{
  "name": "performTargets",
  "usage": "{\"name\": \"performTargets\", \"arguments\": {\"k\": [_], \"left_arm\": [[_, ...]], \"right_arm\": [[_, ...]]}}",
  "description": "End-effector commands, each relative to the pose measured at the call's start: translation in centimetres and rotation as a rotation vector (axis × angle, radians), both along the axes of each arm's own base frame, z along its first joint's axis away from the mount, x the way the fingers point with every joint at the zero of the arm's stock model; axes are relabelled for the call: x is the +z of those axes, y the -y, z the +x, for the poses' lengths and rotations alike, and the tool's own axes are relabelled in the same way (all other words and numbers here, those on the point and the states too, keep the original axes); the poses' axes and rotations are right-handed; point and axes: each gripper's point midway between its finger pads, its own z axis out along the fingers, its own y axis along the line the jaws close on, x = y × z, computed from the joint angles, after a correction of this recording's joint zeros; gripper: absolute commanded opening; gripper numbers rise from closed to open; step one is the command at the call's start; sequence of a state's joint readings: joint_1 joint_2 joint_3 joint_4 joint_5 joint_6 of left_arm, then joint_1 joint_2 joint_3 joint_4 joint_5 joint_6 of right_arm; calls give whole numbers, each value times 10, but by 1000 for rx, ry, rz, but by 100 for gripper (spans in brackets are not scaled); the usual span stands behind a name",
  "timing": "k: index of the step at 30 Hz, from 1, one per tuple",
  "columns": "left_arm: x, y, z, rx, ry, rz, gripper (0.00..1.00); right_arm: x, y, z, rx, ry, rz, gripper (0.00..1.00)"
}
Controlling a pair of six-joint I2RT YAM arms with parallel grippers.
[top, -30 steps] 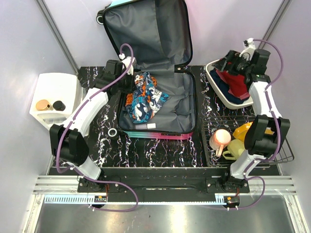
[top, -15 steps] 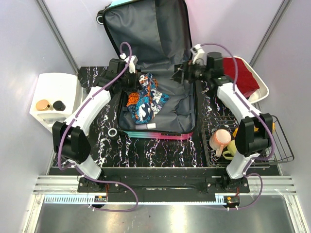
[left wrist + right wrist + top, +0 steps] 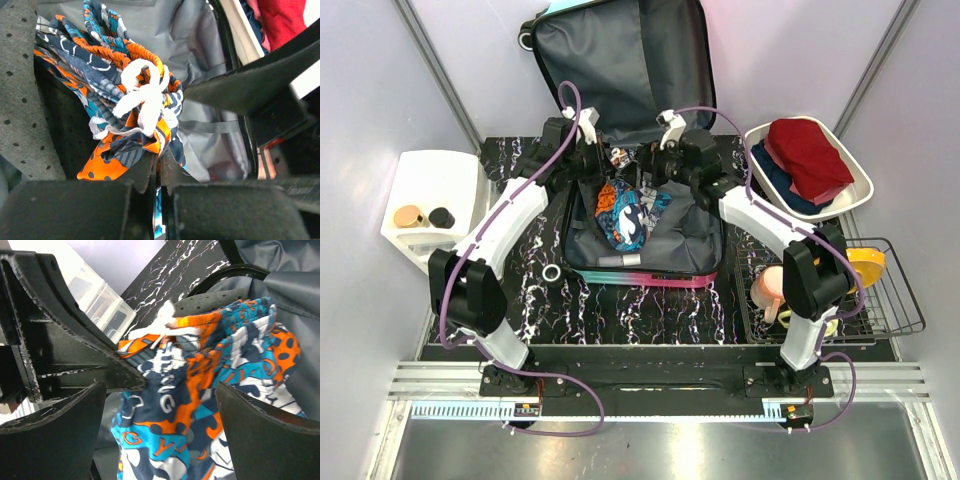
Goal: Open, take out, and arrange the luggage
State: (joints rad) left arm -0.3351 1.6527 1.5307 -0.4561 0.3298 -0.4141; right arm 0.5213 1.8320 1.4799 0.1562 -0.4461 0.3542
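The luggage (image 3: pixel 692 245), a suitcase with dark grey lining and a pink-teal edge, lies open at the table's middle, its lid upright at the back. Inside are patterned orange, blue and white shorts (image 3: pixel 623 214). My left gripper (image 3: pixel 603 163) is shut on the shorts' waistband (image 3: pixel 150 140) near the white drawstring (image 3: pixel 145 97) and holds it lifted. My right gripper (image 3: pixel 645 165) is open, its jaws on either side of the hanging shorts (image 3: pixel 185 410), not closed on them.
A white oval tub (image 3: pixel 857 172) with red and navy clothes stands at the back right. A wire basket (image 3: pixel 912 300) with cups and a yellow item sits at the right. A white bin (image 3: pixel 415 185) with two lids is at the left. A small ring (image 3: pixel 552 272) lies by the suitcase.
My right arm swung left from the white tub to the suitcase and now straddles the shorts. My left gripper moved the shorts' waistband a little to the right and slightly up.
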Motion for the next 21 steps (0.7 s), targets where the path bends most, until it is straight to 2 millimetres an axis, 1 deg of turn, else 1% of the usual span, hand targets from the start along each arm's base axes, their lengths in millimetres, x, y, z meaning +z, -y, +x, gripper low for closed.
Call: {"name": "performTargets", "arguments": {"k": [1, 2, 3, 4, 6, 9, 10, 11, 13, 14, 15, 16, 17, 18, 19, 20, 21], "left_arm": [[52, 14, 2, 0, 107, -146, 0], [52, 15, 2, 0, 102, -155, 0], [53, 17, 2, 5, 93, -172, 0], [54, 18, 2, 2, 91, -180, 0], [57, 21, 2, -4, 86, -199, 0], [59, 22, 2, -2, 86, -220, 0], [63, 22, 2, -1, 96, -224, 0], [64, 23, 2, -5, 98, -228, 0], [65, 22, 2, 1, 99, -232, 0], [67, 22, 0, 1, 107, -236, 0], [66, 22, 0, 2, 103, -236, 0], [66, 22, 0, 4, 101, -236, 0], [63, 21, 0, 6, 95, -233, 0], [63, 21, -1, 5, 95, -234, 0], [62, 21, -1, 5, 94, -233, 0], [61, 21, -2, 3, 93, -234, 0], [60, 21, -1, 2, 94, -231, 0]], "right_arm": [[0, -12, 9, -142, 93, -60, 100], [-7, -14, 8, -150, 92, -92, 100], [-7, -21, 4, -143, 103, -106, 100], [-11, -21, 6, -171, 110, -134, 100], [-21, -24, 4, -181, 127, -193, 100], [-37, -15, 12, -248, 122, -262, 100], [-40, -9, 17, -285, 117, -284, 100], [-49, -5, 18, -301, 100, -312, 100], [-50, 1, 22, -341, 100, -331, 100], [-49, 2, 22, -343, 105, -328, 100], [-51, 2, 18, -329, 103, -327, 100], [-49, -5, 11, -276, 102, -307, 100], [-31, -8, 5, -247, 136, -262, 100], [-38, -10, -7, -192, 134, -248, 100], [-17, -16, -24, -112, 176, -189, 100], [-2, -19, -28, -88, 229, -134, 100], [-9, -17, -36, -65, 226, -133, 100]]}}
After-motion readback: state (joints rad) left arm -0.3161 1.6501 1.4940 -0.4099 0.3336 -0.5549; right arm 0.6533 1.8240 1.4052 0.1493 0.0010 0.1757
